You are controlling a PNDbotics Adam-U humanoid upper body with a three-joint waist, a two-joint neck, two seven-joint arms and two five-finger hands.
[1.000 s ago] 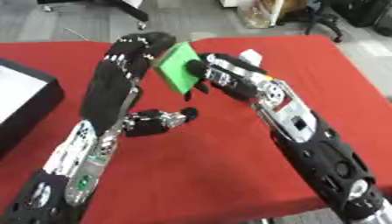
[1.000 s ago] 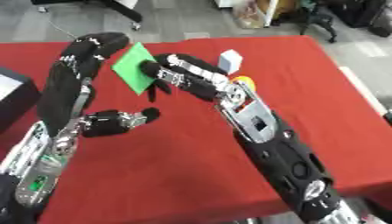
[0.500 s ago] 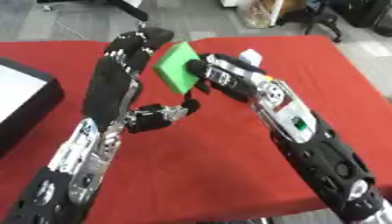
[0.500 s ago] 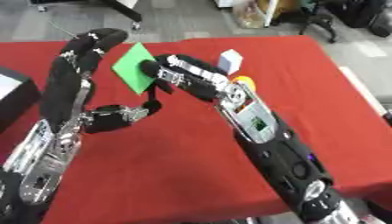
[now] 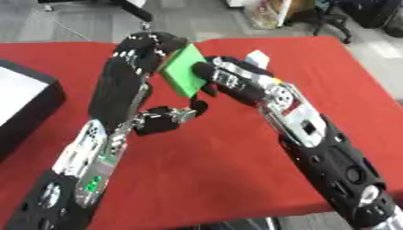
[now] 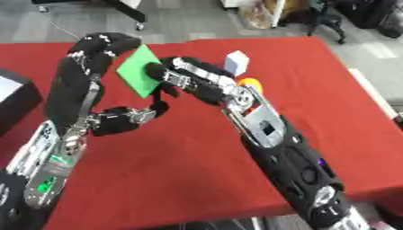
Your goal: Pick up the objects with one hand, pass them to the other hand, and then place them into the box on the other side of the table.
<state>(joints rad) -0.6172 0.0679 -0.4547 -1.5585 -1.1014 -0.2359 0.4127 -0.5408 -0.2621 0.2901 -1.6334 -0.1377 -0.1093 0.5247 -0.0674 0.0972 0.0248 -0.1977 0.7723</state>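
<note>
Green cube held up between both hands: left hand (image 6: 102, 46) behind-left, right hand (image 6: 182, 77) right. Small white cube (image 6: 236, 61) beyond right hand; black open box (image 5: 24, 105) far left.

My two hands crowd the middle of the red table (image 5: 228, 161), my right hand (image 5: 228, 81) and left hand (image 5: 145, 47) meeting at the green block (image 5: 182, 71), so nothing passes between them. Toward the black box (image 5: 24, 105) at my left the cloth lies open. A white cube (image 6: 236, 61) and an orange object (image 6: 249, 82) stand just behind my right arm.
</note>
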